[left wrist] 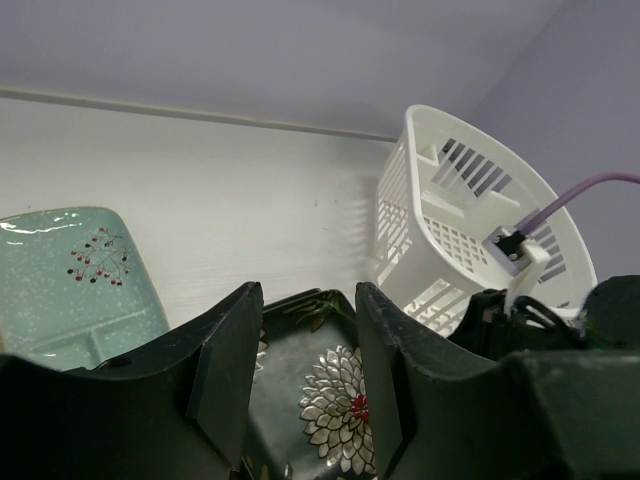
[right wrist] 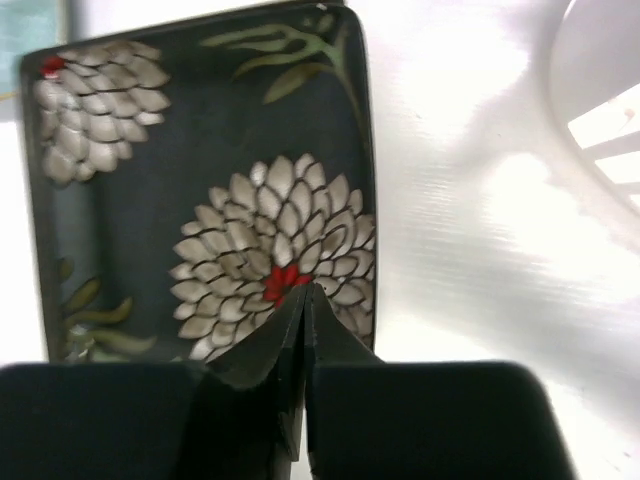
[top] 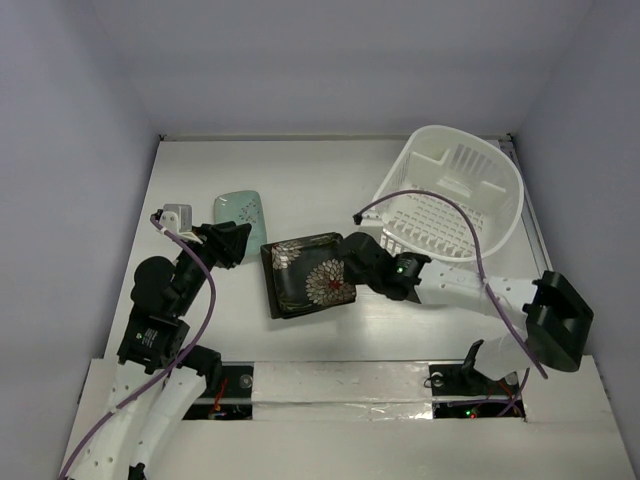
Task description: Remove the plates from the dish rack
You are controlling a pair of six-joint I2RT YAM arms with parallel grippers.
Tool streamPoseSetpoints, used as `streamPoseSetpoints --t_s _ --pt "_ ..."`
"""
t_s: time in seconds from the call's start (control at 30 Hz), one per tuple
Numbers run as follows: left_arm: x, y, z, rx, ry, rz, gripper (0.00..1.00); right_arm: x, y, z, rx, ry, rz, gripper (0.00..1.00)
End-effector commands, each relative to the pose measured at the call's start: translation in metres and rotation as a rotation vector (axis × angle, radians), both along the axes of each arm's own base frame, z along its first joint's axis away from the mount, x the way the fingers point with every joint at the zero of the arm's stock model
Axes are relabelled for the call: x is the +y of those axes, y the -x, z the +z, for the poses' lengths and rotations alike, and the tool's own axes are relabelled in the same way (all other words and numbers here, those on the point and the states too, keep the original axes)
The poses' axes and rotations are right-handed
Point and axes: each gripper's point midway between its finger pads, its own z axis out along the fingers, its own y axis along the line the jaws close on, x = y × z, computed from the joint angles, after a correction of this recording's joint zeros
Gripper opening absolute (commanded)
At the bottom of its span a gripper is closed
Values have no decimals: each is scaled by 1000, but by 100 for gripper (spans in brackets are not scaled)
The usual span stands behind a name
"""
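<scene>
Two plates lie flat on the table [top: 300,175], both outside the rack [top: 478,170]. The mint plate [top: 238,215] sits toward the far left, its long side running from far to near, and the left wrist view shows a small red berry sprig on it. The dark plate [top: 300,280] lies at the middle of the table, nearer the near edge and turned a little askew. It carries white flowers with red centres and green leaves. Its far left corner comes close to the mint plate's near right corner, but I cannot tell whether they touch. Whether another plate lies under the dark one I also cannot tell.

The rack stands at the far right corner, well apart from both plates, with its slotted wall and gridded floor in view.

The left gripper [left wrist: 308,300] is by the near end of the mint plate, left of the dark plate. Its jaws are parted with nothing between them, and the dark plate's flower shows through the gap.

The right gripper [right wrist: 305,300] reaches in from the right over the dark plate. Its fingers are pressed together at the tips, clenched on nothing, and point at the red centre of the large flower. Whether the tips touch the plate is unclear. A purple cable [top: 470,235] arcs from this arm across the front of the rack.
</scene>
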Motion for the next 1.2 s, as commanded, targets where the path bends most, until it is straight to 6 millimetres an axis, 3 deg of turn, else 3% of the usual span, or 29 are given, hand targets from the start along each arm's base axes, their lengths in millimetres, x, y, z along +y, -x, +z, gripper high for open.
streamPoseSetpoints --t_s 0.0,0.13,0.2,0.27,0.4,0.5,0.53,0.6,0.63,0.7,0.73,0.8,0.9,0.93,1.0,1.03,1.17 --pt "0 3 17 -53 17 -8 39 14 1 66 -112 -92 61 0" --pt "0 3 17 -55 17 -8 39 5 -3 116 -214 -109 75 0" --pt "0 3 16 -52 16 -8 39 -10 -11 139 -267 -74 13 0" --pt "0 3 17 -53 17 -7 39 -30 -26 153 -290 -28 -50 0" --pt "-1 3 16 -52 16 -12 40 -68 -57 161 -300 3 -151 4" --pt "-7 4 16 -54 15 -47 45 -88 -66 166 -321 19 -199 41" --pt "-9 4 15 -51 13 -62 49 -95 -66 172 -338 16 -218 57" --pt "-11 5 16 -48 16 -70 54 -101 -66 181 -369 1 -240 67" --pt "-11 4 17 -49 18 -70 58 -103 -64 181 -380 -4 -236 69" --pt "-12 7 19 -56 24 -83 65 -103 -57 208 -452 -110 -216 72" --pt "-13 8 20 -64 28 -86 66 -104 -53 205 -464 -117 -197 73" --pt "-13 11 23 -82 33 -90 67 -108 -46 227 -528 -191 -195 73" --pt "-7 12 28 -97 36 -63 67 -121 -43 233 -536 -181 -238 69" --pt "-5 12 28 -96 33 -52 67 -125 -43 235 -542 -185 -256 65" --pt "1 11 30 -105 31 -21 67 -131 -41 240 -565 -201 -280 46" --pt "2 11 29 -108 28 -19 66 -136 -36 247 -585 -222 -284 26" --pt "2 11 29 -115 20 -18 65 -151 -31 254 -632 -243 -330 17"
